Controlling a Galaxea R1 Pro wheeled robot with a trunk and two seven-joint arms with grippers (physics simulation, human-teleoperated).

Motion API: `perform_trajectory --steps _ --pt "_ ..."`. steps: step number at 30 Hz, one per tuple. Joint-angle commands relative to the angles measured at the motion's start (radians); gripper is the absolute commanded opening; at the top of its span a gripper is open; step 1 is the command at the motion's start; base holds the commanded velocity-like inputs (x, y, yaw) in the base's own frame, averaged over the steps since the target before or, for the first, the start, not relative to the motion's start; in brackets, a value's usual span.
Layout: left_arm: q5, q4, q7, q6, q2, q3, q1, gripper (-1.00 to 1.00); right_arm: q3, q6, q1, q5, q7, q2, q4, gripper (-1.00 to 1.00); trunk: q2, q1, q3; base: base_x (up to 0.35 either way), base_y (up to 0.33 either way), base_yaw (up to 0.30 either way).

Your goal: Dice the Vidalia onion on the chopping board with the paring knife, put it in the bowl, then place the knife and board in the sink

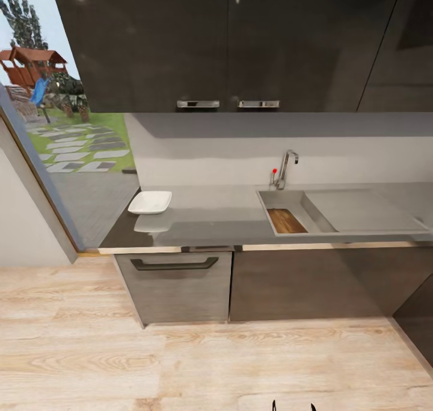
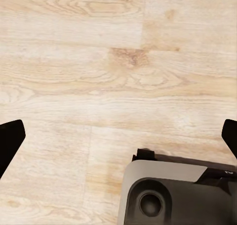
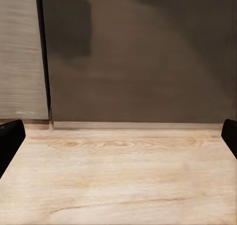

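L end effector is spread wide, empty, fingertips at the frame edges over the wood floor, w/ part of the robot base below it. R end effector is likewise spread and empty, low above the floor, facing the dark cabinet fronts. Further out, on the worktop: bowl near the left end, board lying in the sink, by the tap. Knife and onion can't be made out.
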Motion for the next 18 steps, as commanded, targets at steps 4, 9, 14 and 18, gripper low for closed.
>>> perform_trajectory --steps 4,9,14,18 --pt "0.008 0.042 0.002 -0.004 -0.001 -0.007 -0.001 1.0 -0.005 -0.001 -0.001 -0.011 -0.007 -0.013 0.001 1.0 -0.002 0.001 0.004 0.0 0.0 0.0" --pt "0.008 0.128 0.0 -0.005 -0.003 -0.008 -0.001 1.0 -0.004 0.001 -0.001 -0.039 -0.006 -0.06 0.047 1.0 -0.002 0.001 0.012 0.0 0.0 0.0" --pt "0.008 0.246 -0.002 -0.056 0.001 -0.009 -0.001 1.0 -0.004 0.006 0.007 -0.044 -0.002 -0.117 0.084 1.0 -0.002 0.001 0.019 0.0 0.0 0.0" --pt "0.011 0.28 -0.005 -0.161 0.019 -0.009 0.002 1.0 -0.003 0.01 0.066 -0.045 0.09 -0.143 0.089 1.0 -0.002 0.001 0.026 0.0 0.0 0.0"
